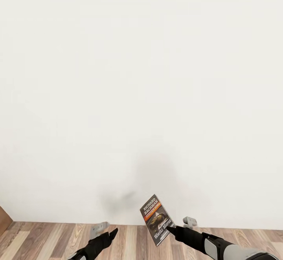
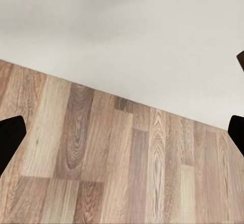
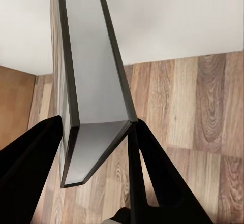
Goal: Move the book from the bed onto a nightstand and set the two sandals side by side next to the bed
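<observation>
Book [image 1: 157, 219] is up off the wood-plank floor [image 1: 47, 240], tilted and pinched at its lower edge by the right pincer [image 1: 171, 228] in front of a blank white wall [image 1: 141, 95], while the left pincer [image 1: 111, 234] hangs wide open, holding nothing.

Both arms wear black forearm covers; the right arm [image 1: 232, 248] adds pale grey segments, ending in tapered black fingers [image 3: 30, 173].
</observation>
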You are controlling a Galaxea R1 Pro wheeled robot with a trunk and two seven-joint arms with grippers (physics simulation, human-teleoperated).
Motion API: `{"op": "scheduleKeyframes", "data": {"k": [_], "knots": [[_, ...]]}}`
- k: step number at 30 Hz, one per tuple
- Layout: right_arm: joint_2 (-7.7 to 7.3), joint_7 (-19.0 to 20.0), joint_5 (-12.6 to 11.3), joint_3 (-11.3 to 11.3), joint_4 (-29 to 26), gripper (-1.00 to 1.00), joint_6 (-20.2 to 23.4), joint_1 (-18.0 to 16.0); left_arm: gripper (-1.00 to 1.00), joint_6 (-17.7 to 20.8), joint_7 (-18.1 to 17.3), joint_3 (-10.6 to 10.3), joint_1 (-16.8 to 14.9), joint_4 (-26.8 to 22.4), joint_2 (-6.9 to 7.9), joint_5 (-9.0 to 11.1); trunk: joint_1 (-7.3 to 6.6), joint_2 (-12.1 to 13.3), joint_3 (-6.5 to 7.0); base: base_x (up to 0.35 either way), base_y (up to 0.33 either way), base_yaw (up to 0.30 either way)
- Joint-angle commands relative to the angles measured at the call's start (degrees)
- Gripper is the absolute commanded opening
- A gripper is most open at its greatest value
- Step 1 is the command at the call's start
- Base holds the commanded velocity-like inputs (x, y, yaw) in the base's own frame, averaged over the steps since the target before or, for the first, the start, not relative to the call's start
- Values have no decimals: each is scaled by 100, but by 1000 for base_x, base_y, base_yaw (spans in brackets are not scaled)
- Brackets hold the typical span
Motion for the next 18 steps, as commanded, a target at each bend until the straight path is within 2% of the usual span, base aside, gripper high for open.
{"op": "scheduleKeyframes", "data": {"k": [1,7,18], "knots": [[0,34,-67,21,16,-100,6,-9,100,-21,-11,43,-3,1,-1,-51,3,-6,-8,241,0,-21],[-3,34,-68,21,16,-100,5,-9,100,-22,-11,43,-4,1,-1,-51,3,-6,-20,174,0,-102],[-2,34,-65,21,16,-100,7,-9,100,-28,-11,43,-4,1,-1,-51,3,-6,-64,12,0,-233]]}}
